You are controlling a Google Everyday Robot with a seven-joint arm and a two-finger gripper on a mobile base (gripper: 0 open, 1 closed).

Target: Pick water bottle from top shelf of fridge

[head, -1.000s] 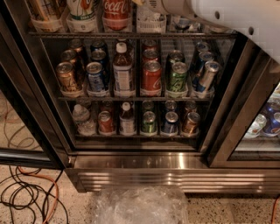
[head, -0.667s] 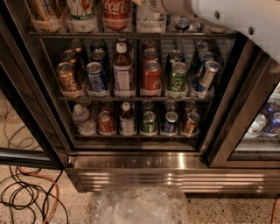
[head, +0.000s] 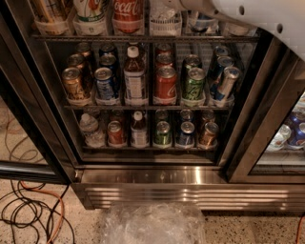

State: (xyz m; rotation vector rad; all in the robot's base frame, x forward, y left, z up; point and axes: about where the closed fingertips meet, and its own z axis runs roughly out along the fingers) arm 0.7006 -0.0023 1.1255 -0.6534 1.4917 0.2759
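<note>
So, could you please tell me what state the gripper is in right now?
Gripper: out of view; whether it is open or closed cannot be told.

The water bottle [head: 165, 23] was clear and colourless, banded with horizontal ribs. Next to it a Coca-Cola can [head: 127, 12] was red with white script. The top shelf [head: 95, 37] was dark wire with a thin silver rail. The fridge [head: 43, 119] had a dark frame and a shiny ribbed steel base. Below were a gold can [head: 75, 83], a blue can [head: 105, 83], a red can [head: 166, 83], a green can [head: 194, 85] and a white-capped bottle of dark drink [head: 135, 76]. The arm [head: 187, 5], at the top edge just beside the water bottle, was pale grey-white. Black and orange cables [head: 28, 214] crossed the speckled tan floor [head: 267, 228].
</note>
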